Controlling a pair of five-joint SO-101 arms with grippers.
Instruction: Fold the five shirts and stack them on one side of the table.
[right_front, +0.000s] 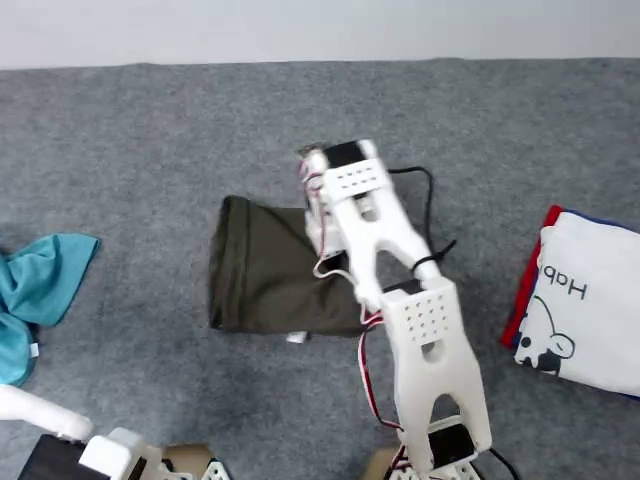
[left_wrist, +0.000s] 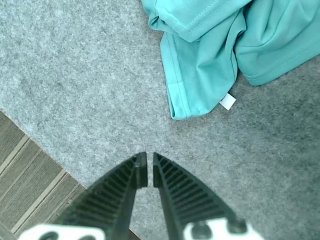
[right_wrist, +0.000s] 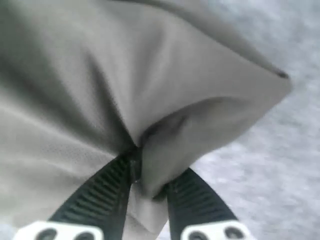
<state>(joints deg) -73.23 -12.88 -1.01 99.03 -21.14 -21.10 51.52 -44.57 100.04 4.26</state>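
Grey felt table (right_front: 150, 130), nothing fancy. The right gripper (right_wrist: 155, 172) is clamped on a bunched fold of the olive shirt (right_front: 260, 270), at the shirt's right side, so the rest of it spreads out to the left of the pinch. From above, the arm covers that grip, but the right wrist view has it up close. The left gripper (left_wrist: 150, 167) sits near-left, jaws together and empty, with the teal shirt (left_wrist: 210, 50) crumpled just beyond it. The folded stack (right_front: 585, 300) is at the right edge.
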